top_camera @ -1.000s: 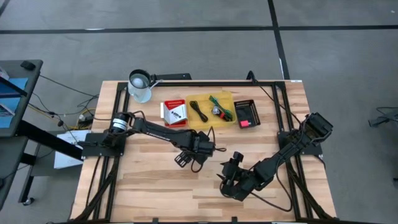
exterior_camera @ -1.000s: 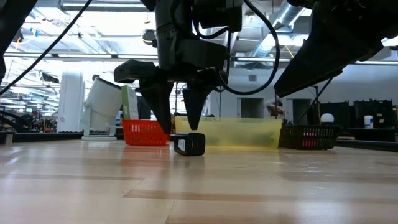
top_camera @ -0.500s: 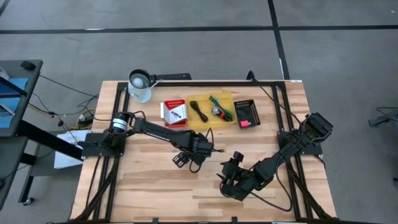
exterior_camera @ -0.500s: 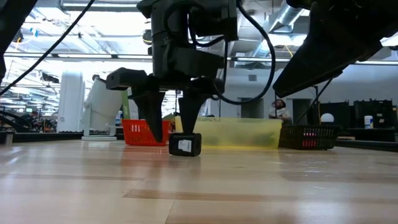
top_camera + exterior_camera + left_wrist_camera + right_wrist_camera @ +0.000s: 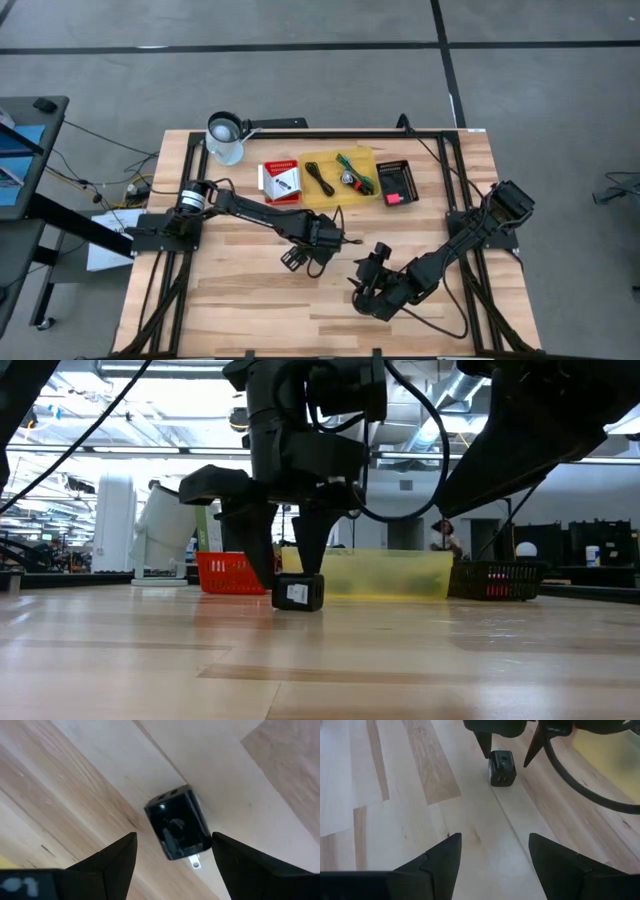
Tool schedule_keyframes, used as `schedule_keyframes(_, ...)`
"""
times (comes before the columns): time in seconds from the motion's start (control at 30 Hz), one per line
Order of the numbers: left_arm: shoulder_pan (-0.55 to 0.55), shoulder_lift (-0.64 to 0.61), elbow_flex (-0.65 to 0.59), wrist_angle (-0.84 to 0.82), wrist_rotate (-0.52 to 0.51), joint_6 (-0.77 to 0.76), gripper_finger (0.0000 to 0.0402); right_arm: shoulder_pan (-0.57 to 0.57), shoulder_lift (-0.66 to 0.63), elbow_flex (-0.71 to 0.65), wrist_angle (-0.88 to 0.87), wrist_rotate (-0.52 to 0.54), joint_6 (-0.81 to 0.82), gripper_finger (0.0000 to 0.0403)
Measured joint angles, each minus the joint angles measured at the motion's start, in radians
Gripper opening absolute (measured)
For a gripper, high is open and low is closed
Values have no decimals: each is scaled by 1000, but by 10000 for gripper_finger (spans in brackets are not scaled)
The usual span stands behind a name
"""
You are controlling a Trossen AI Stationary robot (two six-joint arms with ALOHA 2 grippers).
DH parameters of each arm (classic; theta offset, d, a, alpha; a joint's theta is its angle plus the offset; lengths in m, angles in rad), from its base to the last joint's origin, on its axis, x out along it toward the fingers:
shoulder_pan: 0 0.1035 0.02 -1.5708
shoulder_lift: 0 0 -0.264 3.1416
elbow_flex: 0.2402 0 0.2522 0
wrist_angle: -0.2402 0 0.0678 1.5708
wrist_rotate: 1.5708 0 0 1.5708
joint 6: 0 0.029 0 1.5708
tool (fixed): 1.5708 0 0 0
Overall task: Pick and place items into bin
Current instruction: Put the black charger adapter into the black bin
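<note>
While the left gripper stands spread wide over a small black charger block, one finger on each side, the block lies on the pale wood table. Nearby, the right gripper waits open. Only the low view shows the ducted ceiling; the high view shows yellow bin.

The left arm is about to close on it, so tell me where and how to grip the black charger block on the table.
Grip the black charger block across its two long flat sides, coming straight down from above. It lies flat on the table, ports at one end and a metal prong at the other, so the sides are the bare, parallel faces. The open left gripper already straddles it.
</note>
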Motion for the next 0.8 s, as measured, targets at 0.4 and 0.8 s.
schedule_keyframes(0.4,0,0,0,-3,29,-104,248,3,0,0,-1,-2,-1,228)
schedule_keyframes(0.8,0,10,-1,-2,57,-178,248,3,0,0,0,-3,-1,228)
